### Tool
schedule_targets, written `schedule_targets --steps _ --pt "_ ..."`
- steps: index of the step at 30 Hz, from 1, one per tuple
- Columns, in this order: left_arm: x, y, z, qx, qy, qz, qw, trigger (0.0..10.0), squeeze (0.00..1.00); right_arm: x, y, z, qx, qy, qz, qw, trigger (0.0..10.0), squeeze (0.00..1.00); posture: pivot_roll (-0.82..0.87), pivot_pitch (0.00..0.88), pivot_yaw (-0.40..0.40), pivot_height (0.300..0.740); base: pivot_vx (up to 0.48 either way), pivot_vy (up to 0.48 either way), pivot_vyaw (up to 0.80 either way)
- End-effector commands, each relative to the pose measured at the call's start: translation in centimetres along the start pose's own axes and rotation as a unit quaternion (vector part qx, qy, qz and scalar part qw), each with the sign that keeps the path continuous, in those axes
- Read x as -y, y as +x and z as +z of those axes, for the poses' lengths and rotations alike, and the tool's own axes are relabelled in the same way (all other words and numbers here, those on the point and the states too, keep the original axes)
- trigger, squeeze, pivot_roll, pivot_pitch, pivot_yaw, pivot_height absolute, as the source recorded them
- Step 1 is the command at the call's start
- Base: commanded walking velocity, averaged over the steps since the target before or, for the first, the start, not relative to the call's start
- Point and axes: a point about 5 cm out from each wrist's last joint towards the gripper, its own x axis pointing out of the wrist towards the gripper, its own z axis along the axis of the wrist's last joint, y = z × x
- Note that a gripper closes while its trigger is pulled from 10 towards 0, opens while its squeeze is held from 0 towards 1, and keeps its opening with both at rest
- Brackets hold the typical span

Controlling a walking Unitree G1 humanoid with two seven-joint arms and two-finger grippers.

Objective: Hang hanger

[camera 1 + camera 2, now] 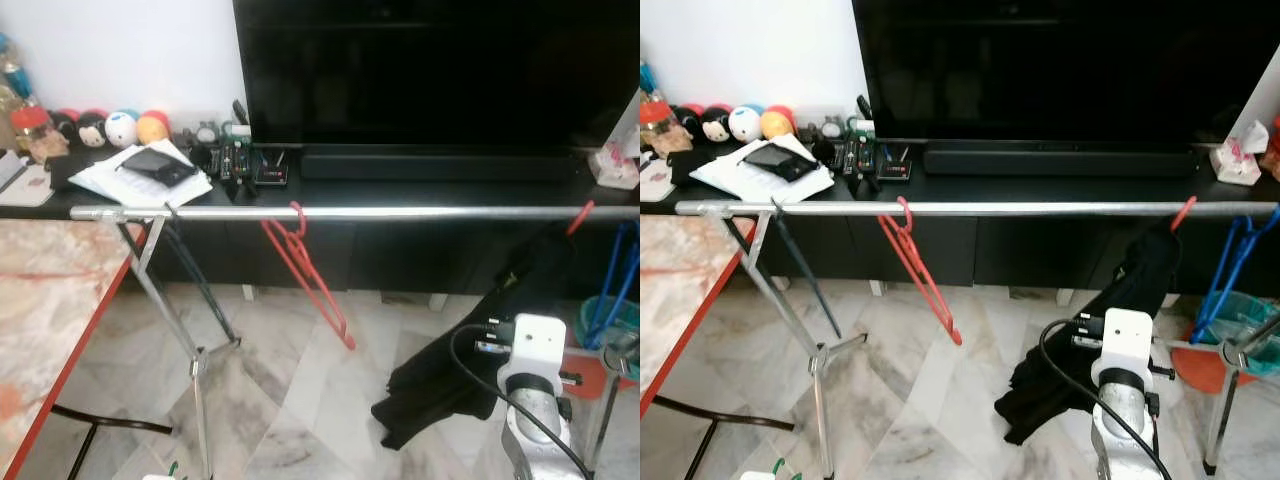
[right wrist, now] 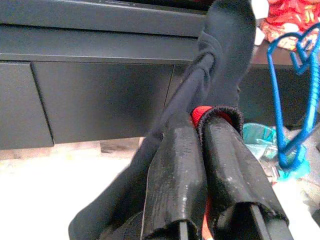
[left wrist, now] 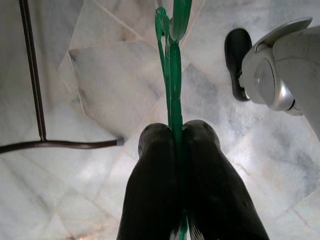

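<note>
A silver clothes rail (image 1: 400,212) runs across in front of the TV cabinet. An empty red hanger (image 1: 305,265) hangs from its middle. At the rail's right end a second red hanger's hook (image 1: 580,216) carries a black garment (image 1: 1120,290) that droops to the floor. My right gripper (image 2: 202,120) is shut on that garment's lower part, with red hanger plastic showing between the fingers (image 2: 175,165). My left gripper (image 3: 177,131) is low over the floor, shut on a green hanger (image 3: 172,65). The green hanger's tip (image 1: 780,466) peeks in at the bottom left.
A blue hanger (image 1: 1230,265) hangs at the rail's far right above a teal basket (image 1: 605,320). The rack's legs (image 1: 170,310) spread over the marble floor. A red-edged table (image 1: 50,300) stands on the left. The black cabinet (image 1: 420,255) holds a TV, papers and toys.
</note>
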Motion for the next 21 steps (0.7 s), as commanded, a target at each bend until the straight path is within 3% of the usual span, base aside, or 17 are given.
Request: schedule_targets --steps 1,21 --pt "-0.38 -0.09 -0.49 -0.009 0.004 0.003 1.000 10.0 0.00 -0.21 0.13 0.80 0.013 0.005 -0.001 1.000 10.0 0.00 -0.03 0.000 0.033 0.740 -0.262 0.000 0.00" --pt "-0.39 -0.10 -0.51 -0.008 0.004 0.002 1.000 10.0 0.00 -0.51 0.28 1.28 0.015 0.010 -0.002 1.000 10.0 0.00 -0.02 0.000 0.034 0.740 -0.263 0.000 0.00"
